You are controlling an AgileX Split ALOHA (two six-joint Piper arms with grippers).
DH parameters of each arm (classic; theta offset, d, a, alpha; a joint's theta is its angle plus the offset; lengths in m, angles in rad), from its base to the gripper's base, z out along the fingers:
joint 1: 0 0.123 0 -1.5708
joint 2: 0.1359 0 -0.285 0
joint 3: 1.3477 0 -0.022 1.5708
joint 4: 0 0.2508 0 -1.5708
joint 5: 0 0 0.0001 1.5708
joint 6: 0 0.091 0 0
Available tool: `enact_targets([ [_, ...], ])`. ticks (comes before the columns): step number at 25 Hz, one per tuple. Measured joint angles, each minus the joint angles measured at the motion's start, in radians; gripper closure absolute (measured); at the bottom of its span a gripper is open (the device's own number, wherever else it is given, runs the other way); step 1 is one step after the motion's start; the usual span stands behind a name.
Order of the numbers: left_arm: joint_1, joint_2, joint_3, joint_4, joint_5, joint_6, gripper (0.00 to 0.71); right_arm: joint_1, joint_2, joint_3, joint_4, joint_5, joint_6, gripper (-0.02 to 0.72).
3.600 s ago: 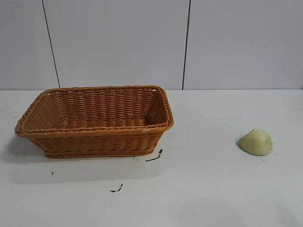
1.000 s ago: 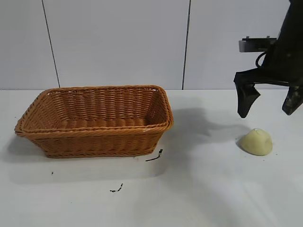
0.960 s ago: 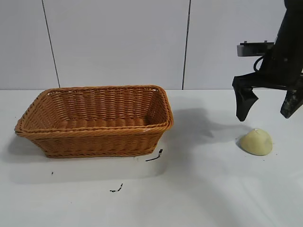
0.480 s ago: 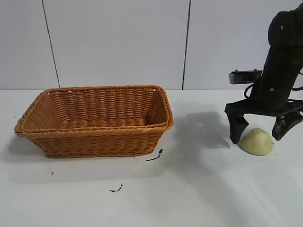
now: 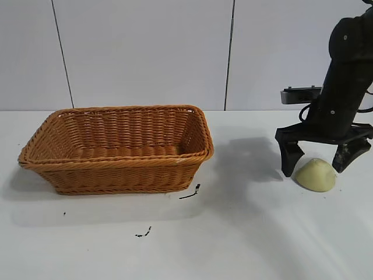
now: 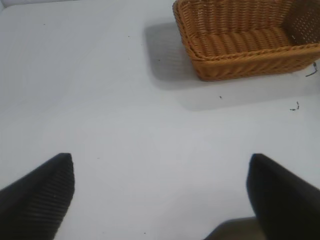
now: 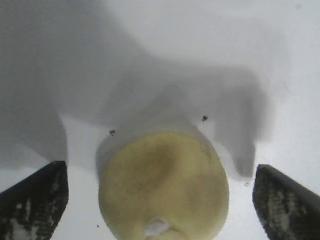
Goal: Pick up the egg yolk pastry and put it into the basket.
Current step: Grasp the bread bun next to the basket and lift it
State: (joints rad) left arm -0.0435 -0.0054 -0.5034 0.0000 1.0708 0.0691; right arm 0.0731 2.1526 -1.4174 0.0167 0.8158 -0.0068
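No text, label, brand, number or sign can be read on anything in these views.

Right arm: black, reaches down from upper right of exterior view, wrist near vertical. Right hand (image 5: pixel 317 161): lowered close to surface (image 5: pixel 245 233), fingers spread wide, tips pointing down; one finger (image 5: pixel 288 156) toward left arm's side, other at far right. Left hand (image 6: pixel 160 195): seen only in left wrist view, fingers wide apart, above surface.
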Motion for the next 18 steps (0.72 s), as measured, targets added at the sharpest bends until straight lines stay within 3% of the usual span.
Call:
enact_targets([
  [5, 0.0, 0.0, 0.0, 0.0, 0.0, 0.0, 0.014, 0.0, 0.0, 0.0, 0.0, 0.002, 0.0, 0.417],
  [13, 0.0, 0.0, 0.0, 0.0, 0.0, 0.0, 0.014, 0.0, 0.0, 0.0, 0.0, 0.0, 0.0, 0.524],
  [18, 0.0, 0.0, 0.0, 0.0, 0.0, 0.0, 0.014, 0.0, 0.0, 0.0, 0.0, -0.001, 0.0, 0.539],
])
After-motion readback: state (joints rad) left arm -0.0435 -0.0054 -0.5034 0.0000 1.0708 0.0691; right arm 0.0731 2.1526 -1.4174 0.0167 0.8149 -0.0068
